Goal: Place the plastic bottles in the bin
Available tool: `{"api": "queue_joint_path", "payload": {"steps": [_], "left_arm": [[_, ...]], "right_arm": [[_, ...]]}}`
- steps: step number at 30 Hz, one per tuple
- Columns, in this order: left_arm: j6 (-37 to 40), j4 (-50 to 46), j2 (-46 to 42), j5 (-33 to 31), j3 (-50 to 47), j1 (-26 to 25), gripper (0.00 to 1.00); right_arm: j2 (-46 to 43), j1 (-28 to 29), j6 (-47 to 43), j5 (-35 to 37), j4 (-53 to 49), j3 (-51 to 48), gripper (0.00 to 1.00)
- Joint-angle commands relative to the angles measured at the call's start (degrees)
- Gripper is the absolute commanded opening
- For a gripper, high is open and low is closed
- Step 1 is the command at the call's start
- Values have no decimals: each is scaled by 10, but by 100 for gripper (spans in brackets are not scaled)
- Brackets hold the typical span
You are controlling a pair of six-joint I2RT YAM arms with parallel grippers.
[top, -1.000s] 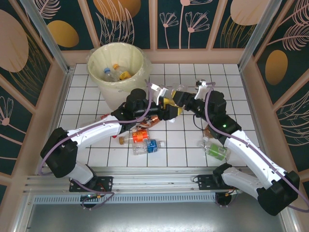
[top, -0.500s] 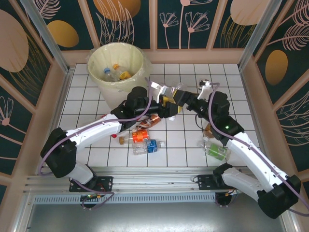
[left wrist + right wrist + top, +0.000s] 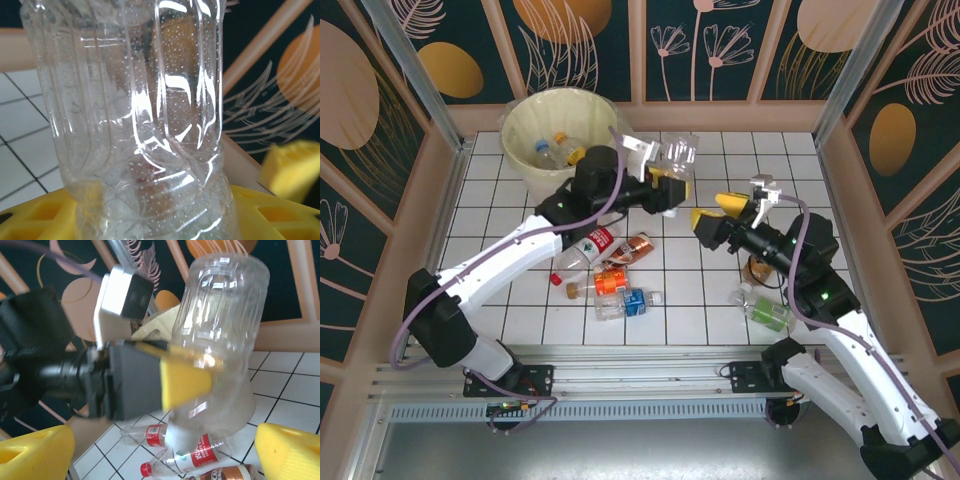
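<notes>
Over the white-tiled table (image 3: 690, 290), left gripper (image 3: 675, 172) clamps a clear bottle (image 3: 683, 152); right gripper (image 3: 716, 210) gapes wide.

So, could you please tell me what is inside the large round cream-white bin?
At least two clear plastic bottles lie in the cream-white bin; the black left arm covers its near right side.

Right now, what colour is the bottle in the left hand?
Clear bottle; the left wrist view shows it best.
</notes>
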Motion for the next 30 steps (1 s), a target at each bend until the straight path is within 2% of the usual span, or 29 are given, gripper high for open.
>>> {"api": "queue_joint_path", "payload": {"steps": [1, 7, 13, 18, 22, 30], "left_arm": [[35, -73, -5, -34, 55, 43, 60], [99, -167, 17, -99, 153, 104, 60], [145, -217, 43, -120, 230, 170, 59], [214, -260, 68, -163, 258, 197, 58], [269, -305, 95, -167, 274, 218, 59], [327, -373, 142, -118, 288, 254, 60]], "right_arm": [[-11, -3, -29, -40, -1, -13, 94], [-7, -2, -32, -35, -12, -16, 94], [-6, -2, -44, -19, -29, -11, 94], [-6, -2, -53, 0, -50, -4, 93], [-5, -3, -55, 0, -57, 1, 93], [5, -3, -58, -3, -58, 2, 93]]}}
